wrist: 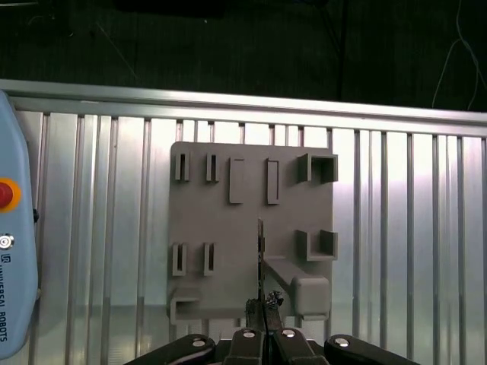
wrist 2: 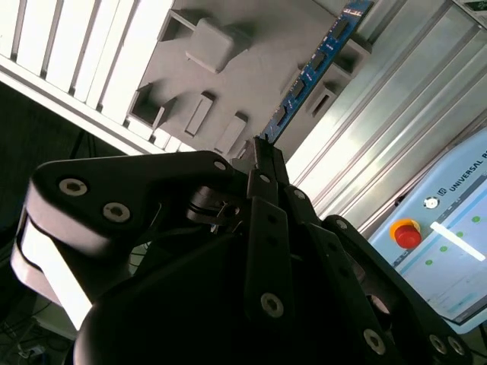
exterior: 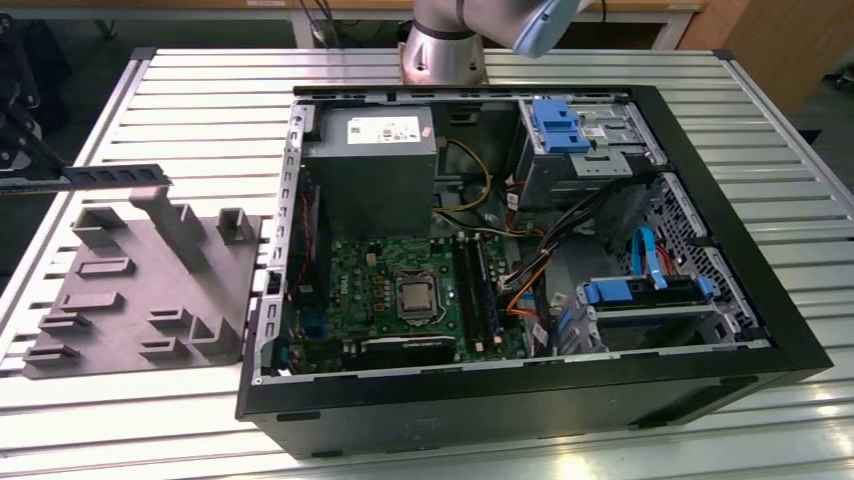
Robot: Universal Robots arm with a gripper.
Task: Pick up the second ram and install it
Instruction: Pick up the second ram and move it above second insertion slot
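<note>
Black fingers [wrist 2: 268, 205]: clenched on one end of the second ram, pads on its flat faces. Prob. so the thin board couldn't twist or slip.
Gripper [wrist: 262, 308]: jaws almost together, w/ just the stick's thickness between them.
Second ram [wrist 2: 312, 68]: stuck straight out past the fingertips, most of its length free. Seen edge-on in the first wrist view. In the exterior view it lay level [exterior: 120, 175] at that view's left, contact edge apparently left bare, which I'd guess was for the socket.
Grey fixture [wrist: 228, 251]: moulded holder w/ slots and posts, directly under the stick. Ram looked clear of it, not seated in any slot, so the pick-up part seemed done.
Slatted metal table [exterior: 200, 100]: carried fixture and PC side by side, keeping the trip between them short.
PC case [exterior: 747, 330]: lay on its side, panel off, so the board faced up for access from above.
Green motherboard [exterior: 367, 270]: well apart from the ram, toward the exterior view's right.
Long black sockets [exterior: 474, 295]: beside the CPU. Couldn't tell if any was filled; install not yet done.
Teach pendant [wrist: 15, 228]: on the table near the fixture, out of the way.
</note>
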